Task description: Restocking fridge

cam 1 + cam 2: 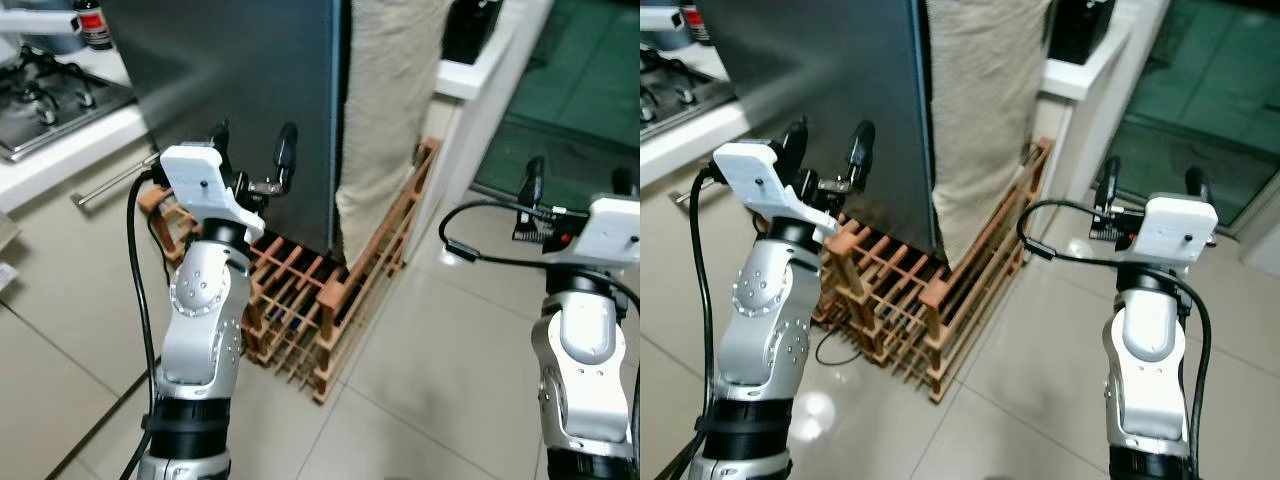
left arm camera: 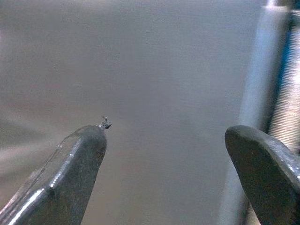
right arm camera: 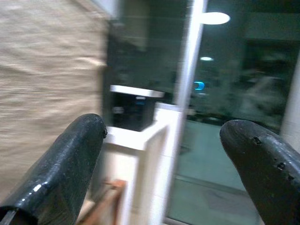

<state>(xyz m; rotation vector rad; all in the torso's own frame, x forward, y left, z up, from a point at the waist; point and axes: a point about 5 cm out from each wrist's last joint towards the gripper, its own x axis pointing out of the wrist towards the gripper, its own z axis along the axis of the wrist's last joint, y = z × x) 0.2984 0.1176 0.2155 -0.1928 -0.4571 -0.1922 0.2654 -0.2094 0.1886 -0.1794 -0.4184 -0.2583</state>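
up close, one tall grey metal fridge (image 1: pixel 240 100), one wooden lattice rack (image 1: pixel 330 300), one beige hanging cloth (image 1: pixel 385 110); left gripper (image 1: pixel 252 150) and right gripper (image 1: pixel 578 183) jaws spread wide, empty.

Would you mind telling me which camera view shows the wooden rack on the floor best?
The right eye view: the wooden rack shows nearly whole beside the grey fridge. In the left eye view the left arm hides part of it; the right wrist view catches a blurred corner.
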